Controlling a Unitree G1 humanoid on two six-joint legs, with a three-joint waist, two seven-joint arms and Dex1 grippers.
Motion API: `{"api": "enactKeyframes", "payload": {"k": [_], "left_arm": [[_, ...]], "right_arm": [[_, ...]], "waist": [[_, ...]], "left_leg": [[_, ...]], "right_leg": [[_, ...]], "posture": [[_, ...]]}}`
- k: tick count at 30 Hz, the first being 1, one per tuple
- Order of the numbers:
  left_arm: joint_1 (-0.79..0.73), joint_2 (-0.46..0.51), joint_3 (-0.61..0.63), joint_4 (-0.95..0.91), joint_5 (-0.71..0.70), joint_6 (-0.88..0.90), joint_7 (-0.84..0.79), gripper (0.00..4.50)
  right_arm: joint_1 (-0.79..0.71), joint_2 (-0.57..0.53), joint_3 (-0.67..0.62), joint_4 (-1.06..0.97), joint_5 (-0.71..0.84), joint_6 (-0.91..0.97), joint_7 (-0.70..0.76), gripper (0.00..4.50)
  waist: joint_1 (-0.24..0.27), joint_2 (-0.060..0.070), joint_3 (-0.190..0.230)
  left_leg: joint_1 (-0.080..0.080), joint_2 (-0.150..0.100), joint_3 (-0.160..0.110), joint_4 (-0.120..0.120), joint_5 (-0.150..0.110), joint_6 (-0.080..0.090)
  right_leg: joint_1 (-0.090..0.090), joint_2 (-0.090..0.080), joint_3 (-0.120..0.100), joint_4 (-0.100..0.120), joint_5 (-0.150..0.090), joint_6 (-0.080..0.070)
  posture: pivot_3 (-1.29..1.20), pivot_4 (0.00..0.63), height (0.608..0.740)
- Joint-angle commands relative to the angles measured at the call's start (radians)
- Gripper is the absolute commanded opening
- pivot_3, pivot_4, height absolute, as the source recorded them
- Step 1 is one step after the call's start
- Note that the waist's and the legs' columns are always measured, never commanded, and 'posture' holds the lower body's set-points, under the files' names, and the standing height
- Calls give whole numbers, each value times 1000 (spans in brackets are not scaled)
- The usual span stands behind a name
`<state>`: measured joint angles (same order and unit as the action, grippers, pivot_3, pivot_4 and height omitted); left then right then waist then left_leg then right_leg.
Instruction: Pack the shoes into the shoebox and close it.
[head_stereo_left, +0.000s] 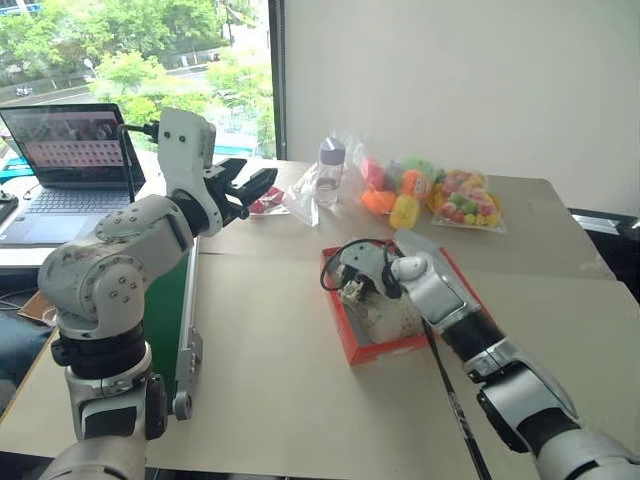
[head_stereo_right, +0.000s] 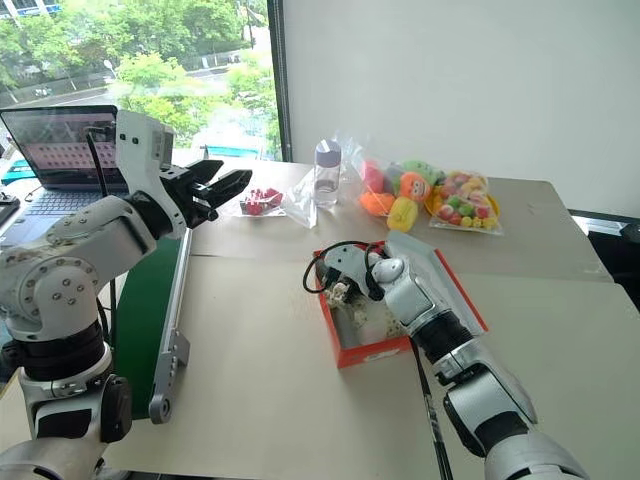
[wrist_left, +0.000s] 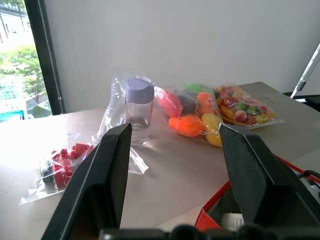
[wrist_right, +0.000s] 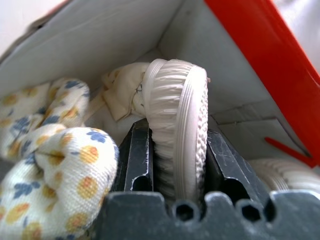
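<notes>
One shoe (wrist_right: 175, 125), light with a soft upper but a firm ribbed sole that suits pinching, sits clamped sole-edge in the right claw (head_stereo_left: 352, 285) inside the shoebox (head_stereo_left: 352, 345) on the counter (head_stereo_left: 270, 380), while the left claw (head_stereo_left: 245, 190) hangs wide and empty.

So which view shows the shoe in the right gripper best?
The right wrist view: the shoe sits edge-on between the right gripper's fingers, ribbed sole clear, inside the shoebox. In both eye views the arm covers most of it; pale material shows in the box. The left wrist view shows just the box's corner.
</notes>
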<state>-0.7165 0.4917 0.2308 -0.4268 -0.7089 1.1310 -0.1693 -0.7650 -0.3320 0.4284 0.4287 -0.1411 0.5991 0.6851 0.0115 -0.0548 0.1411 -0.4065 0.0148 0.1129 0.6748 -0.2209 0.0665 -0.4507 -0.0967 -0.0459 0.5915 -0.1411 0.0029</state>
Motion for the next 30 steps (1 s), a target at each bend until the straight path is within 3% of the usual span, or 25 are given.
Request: {"api": "enactKeyframes", "payload": {"k": [1, 10, 12, 20, 30], "left_arm": [[-37, -3, -6, -4, 9, -30, -9, 2955], [-42, -14, -42, 32, 24, -59, -36, 2955], [-42, -15, -55, 43, 33, -67, -47, 3050], [-57, -30, -94, 87, 58, -103, -88, 3050], [-107, -55, -120, 136, 69, -131, -132, 3050]], "right_arm": [[45, 28, -40, 136, 3, 41, -53, 922], [32, 48, -161, 54, 52, 166, -35, 922], [33, 43, -173, 13, 62, 196, -25, 1823], [8, 13, -238, -166, 130, 323, -14, 4435], [-77, 42, -407, -413, 305, 586, -54, 4472]], "waist": [[-3, -1, -2], [-6, -2, -3], [-6, 0, -1], [-2, 11, 6], [-4, 14, 11]], "left_leg": [[0, 0, 0, -1, 0, 0], [-1, 0, 2, -7, 2, -3], [-2, 0, 2, -8, 2, -4], [-8, 0, 2, -10, 2, -5], [-21, -1, 2, -10, 6, 1]], "right_leg": [[0, 0, 0, 0, 0, 0], [-3, -1, 1, 2, -1, -2], [-5, -1, 1, 2, -2, -4], [-9, -1, 0, 1, -4, -7], [-20, 2, 0, 1, 3, -5]], "posture": [[0, 150, 740], [0, 150, 740], [0, 150, 740], [0, 150, 740], [0, 150, 740]]}}
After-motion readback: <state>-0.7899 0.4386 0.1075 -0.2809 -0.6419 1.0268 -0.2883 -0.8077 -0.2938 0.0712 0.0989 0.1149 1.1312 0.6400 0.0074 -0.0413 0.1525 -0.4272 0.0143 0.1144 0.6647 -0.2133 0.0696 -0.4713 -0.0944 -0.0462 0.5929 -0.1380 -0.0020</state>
